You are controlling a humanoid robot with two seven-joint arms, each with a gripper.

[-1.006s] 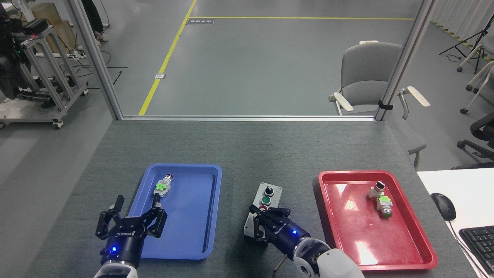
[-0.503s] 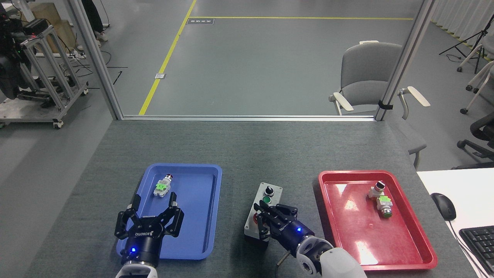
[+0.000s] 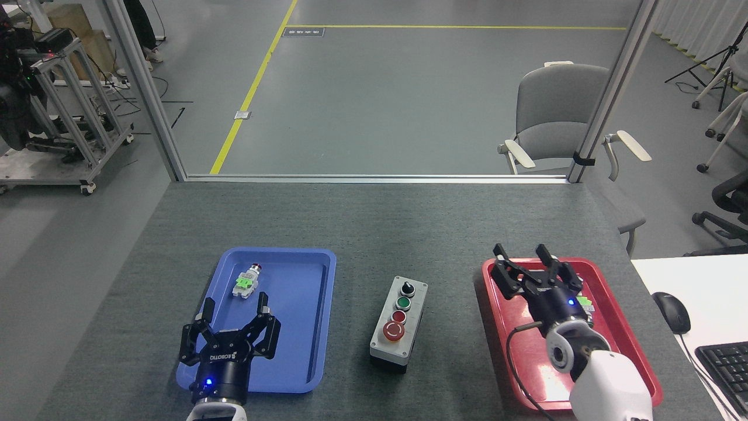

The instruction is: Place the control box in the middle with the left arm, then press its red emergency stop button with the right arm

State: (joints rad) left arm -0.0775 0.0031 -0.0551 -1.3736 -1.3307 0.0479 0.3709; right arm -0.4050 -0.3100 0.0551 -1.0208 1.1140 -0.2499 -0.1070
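Note:
The light grey control box (image 3: 399, 323) lies on the dark felt tabletop (image 3: 374, 234) between the two trays, with nothing touching it. Its row runs from a black knob at the far end through a green and a small red button to the big red emergency stop button (image 3: 393, 331) at the near end. My left gripper (image 3: 232, 318) hovers open over the near part of the blue tray (image 3: 324, 292), its fingers spread and empty. My right gripper (image 3: 530, 266), with its looping black cable, is open over the red tray (image 3: 631, 351), well right of the box.
A small switch part with a green clip (image 3: 246, 282) lies in the far part of the blue tray. Another green-clipped part (image 3: 584, 303) peeks out behind my right gripper in the red tray. A mouse (image 3: 672, 311) and keyboard (image 3: 724, 365) sit on the white desk at right.
My right gripper has lifted off the control box and swung right over the red tray, opening its fingers and uncovering the emergency stop button. The left gripper moved right at first and now holds still.

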